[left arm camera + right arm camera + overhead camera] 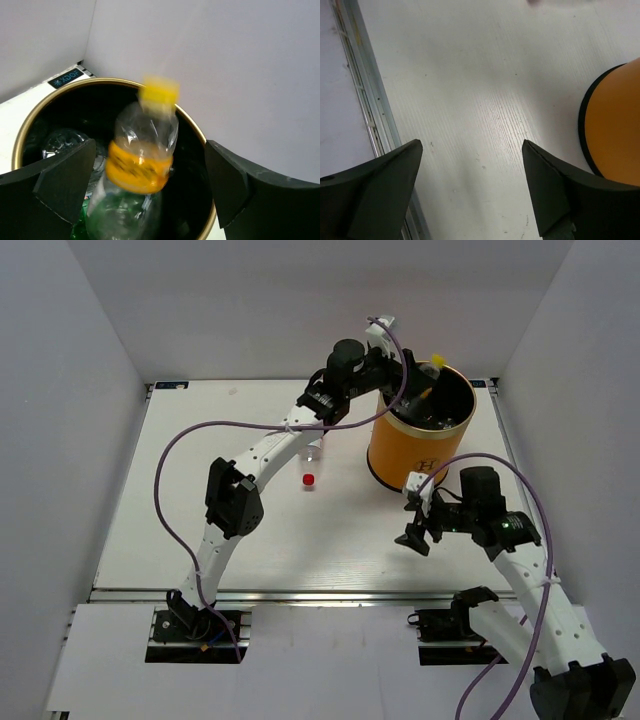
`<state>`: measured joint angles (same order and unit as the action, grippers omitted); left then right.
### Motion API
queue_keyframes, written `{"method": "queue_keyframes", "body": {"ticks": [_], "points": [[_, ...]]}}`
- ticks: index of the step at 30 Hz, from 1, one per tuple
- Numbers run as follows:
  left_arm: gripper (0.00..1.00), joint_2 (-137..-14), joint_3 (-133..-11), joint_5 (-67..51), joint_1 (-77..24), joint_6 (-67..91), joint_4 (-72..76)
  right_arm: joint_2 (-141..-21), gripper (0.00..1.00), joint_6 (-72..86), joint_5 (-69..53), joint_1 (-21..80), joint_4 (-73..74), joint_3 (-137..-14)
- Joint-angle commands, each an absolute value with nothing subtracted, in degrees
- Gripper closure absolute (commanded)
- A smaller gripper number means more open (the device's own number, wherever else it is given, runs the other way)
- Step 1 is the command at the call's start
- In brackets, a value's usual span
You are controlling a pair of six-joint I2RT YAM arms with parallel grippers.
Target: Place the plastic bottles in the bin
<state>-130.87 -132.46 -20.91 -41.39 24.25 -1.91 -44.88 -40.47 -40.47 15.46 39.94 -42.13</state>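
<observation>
The orange bin (pixel 400 455) with a gold rim (pixel 31 119) stands at the back right of the table. My left gripper (pixel 402 372) is open right above its mouth. A clear bottle (pixel 142 150) with a yellow cap and an orange label is blurred between the wide-apart fingers, touching neither, its lower end inside the bin. Other clear bottles (pixel 62 142) and something green (pixel 80 225) lie inside the bin. My right gripper (pixel 416 530) is open and empty, low over the table just in front of the bin (pixel 615 125).
A bottle with a red cap (pixel 308 481) lies on the table left of the bin. Its clear body lies just behind the cap, under the left arm. A metal rail (pixel 367 100) runs along the table edge.
</observation>
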Motion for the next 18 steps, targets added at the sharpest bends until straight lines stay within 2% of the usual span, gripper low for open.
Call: {"method": "queue_keyframes", "body": {"ticks": [1,7,9,10,12,14,16,18], "points": [[0.01,-128.06,-133.15,-18.29,-41.57,24.35,-2.46,-47.19,0.12,-38.16,-40.08,15.73,34.56,-42.80],[0.01,-119.29,-130.62,-10.30,-41.57,19.88,-8.25,-60.00,0.15,-35.07,-36.74,20.56,31.04,-48.25],[0.01,-109.73,-125.71,-4.69,-41.57,16.27,-9.40,-62.48,0.15,-31.39,-32.35,24.86,29.27,-49.83],[0.01,-105.51,-117.59,-2.48,-41.57,15.13,-8.88,-66.23,0.17,-30.51,-30.17,26.00,26.74,-50.53],[0.01,-96.81,-108.85,5.57,-41.57,12.66,-8.88,-69.07,0.17,-25.68,-27.08,29.95,24.10,-53.77],[0.01,-83.71,-96.11,11.39,-40.78,12.13,-10.80,-75.92,0.17,-21.30,-23.40,32.15,21.55,-57.64],[0.01,-75.54,-83.89,21.33,-40.78,10.29,-13.69,-81.37,0.17,-14.71,-20.58,34.18,20.92,-64.13],[0.01,-63.41,-72.06,29.57,-40.78,9.76,-15.46,-88.40,0.10,-8.31,-17.68,35.59,19.78,-70.09]]}}
